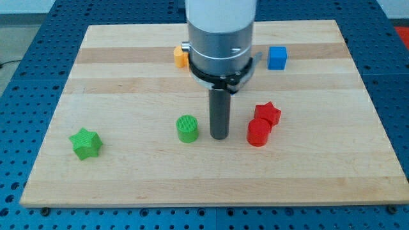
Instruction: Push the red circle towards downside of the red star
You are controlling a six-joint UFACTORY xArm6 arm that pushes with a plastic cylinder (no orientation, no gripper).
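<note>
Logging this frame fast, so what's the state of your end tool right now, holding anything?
No gripper: my tip is a bare rod, holding nothing, resting between the green circle and the red circle, touching neither.

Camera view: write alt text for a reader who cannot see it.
A dark rod's tip rests on a wooden board between a green cylinder block on the view's left and a red circle block on the right, which touches a red star block just above it. A green star block lies far left; orange and blue cube blocks sit near the top.
</note>
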